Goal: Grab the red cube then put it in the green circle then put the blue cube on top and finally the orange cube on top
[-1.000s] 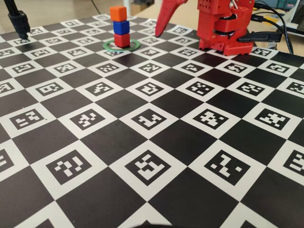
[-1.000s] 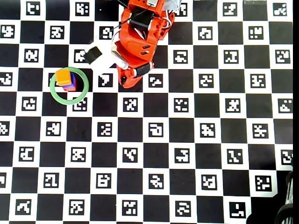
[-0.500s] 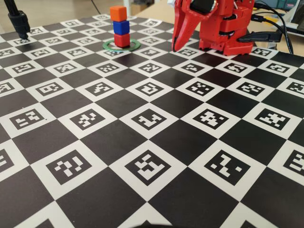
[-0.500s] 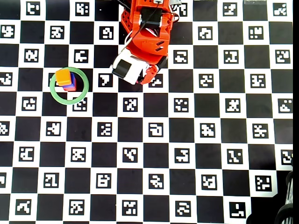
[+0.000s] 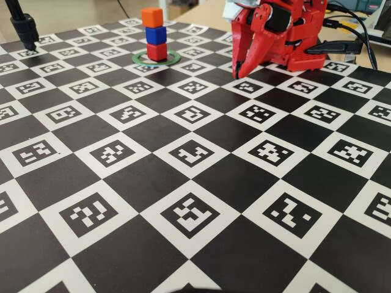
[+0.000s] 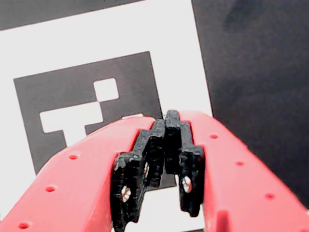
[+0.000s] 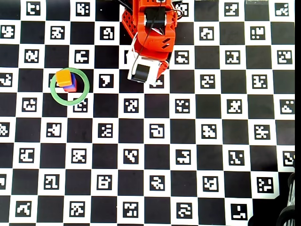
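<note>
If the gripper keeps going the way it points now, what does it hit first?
Most likely the checkerboard mat. The gripper is shut, empty, tips pointing down just above a marker square. The cube stack is well off to the side.

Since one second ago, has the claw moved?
Yes. In the fixed view the claw has swung right, away from the green circle and the orange cube atop the stack, toward the arm's base, and hangs shut, empty.
</note>
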Controlling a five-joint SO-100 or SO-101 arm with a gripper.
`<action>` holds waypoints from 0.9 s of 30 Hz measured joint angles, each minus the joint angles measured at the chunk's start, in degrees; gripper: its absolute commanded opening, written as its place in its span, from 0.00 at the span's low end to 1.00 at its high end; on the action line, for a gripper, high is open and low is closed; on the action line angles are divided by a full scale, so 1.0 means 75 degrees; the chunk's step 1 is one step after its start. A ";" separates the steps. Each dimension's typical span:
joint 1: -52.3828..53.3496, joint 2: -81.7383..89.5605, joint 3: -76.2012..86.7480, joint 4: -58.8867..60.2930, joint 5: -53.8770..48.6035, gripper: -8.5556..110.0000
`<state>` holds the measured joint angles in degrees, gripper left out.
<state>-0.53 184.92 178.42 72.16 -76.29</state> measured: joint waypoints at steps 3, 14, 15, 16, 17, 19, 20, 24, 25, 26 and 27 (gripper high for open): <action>0.0023 0.0258 0.0105 0.0117 -0.0023 0.02; 0.0129 0.0621 0.0105 0.0270 -0.0949 0.03; 0.0129 0.0621 0.0105 0.0270 -0.0996 0.03; 0.0129 0.0621 0.0105 0.0270 -0.1031 0.03; 0.0129 0.0621 0.0105 0.0270 -0.1055 0.03; 0.0059 0.0621 0.0105 0.0270 -0.1125 0.03; -0.0012 0.0621 0.0105 0.0270 -0.1172 0.03; -0.0094 0.0621 0.0105 0.0270 -0.1359 0.03; -0.0094 0.0621 0.0105 0.0270 -0.1359 0.03; -0.0094 0.0621 0.0105 0.0270 -0.1359 0.03; -0.0094 0.0621 0.0105 0.0270 -0.1359 0.03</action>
<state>-1.23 189.58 179.21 74.18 -86.48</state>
